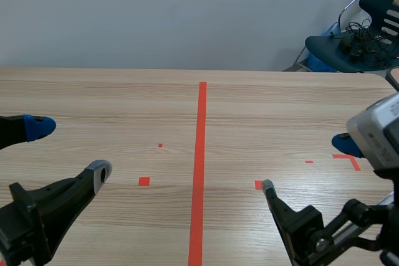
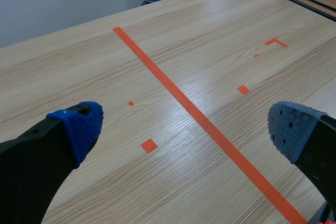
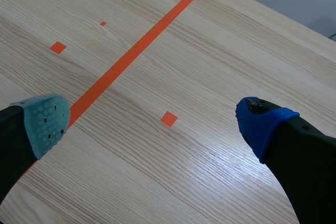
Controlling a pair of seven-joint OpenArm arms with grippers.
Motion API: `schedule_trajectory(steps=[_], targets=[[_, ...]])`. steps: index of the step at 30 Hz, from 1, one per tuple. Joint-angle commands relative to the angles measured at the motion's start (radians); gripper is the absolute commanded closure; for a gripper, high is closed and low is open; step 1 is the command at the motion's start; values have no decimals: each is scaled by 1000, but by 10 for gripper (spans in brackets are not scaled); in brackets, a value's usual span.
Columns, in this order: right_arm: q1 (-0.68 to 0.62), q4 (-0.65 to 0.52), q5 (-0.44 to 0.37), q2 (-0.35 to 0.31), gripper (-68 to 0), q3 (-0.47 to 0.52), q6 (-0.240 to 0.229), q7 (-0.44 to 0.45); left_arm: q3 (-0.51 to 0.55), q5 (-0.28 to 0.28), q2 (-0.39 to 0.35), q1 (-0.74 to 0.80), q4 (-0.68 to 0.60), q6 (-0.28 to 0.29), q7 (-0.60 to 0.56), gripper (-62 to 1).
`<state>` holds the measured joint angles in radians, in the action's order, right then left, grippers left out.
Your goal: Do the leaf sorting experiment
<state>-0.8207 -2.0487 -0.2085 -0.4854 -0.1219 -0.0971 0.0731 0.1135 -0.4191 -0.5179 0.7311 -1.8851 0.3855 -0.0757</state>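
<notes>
No leaf was in view; its bearing could not be told. Left gripper and right gripper hung over the near table, fingers spread, holding nothing.

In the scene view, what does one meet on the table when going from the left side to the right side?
The left gripper → orange-red square mark → long orange-red tape line → right gripper.

A pale wooden surface runs to the wall, split by an orange-red tape line. Well above it, the left tool and right tool both gape wide. A dark chair beyond carries tangled cables.
</notes>
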Motion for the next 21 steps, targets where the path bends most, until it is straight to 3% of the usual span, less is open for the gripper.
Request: schedule_trajectory(steps=[1, 21], targets=[[9, -29, -4, -7, -679, 6, 0, 19, 5, -6, 5, -6, -6, 2, -10, -623], [9, -29, -3, -7, -679, 6, 0, -26, 5, -6, 5, -6, -6, 2, -10, -623]])
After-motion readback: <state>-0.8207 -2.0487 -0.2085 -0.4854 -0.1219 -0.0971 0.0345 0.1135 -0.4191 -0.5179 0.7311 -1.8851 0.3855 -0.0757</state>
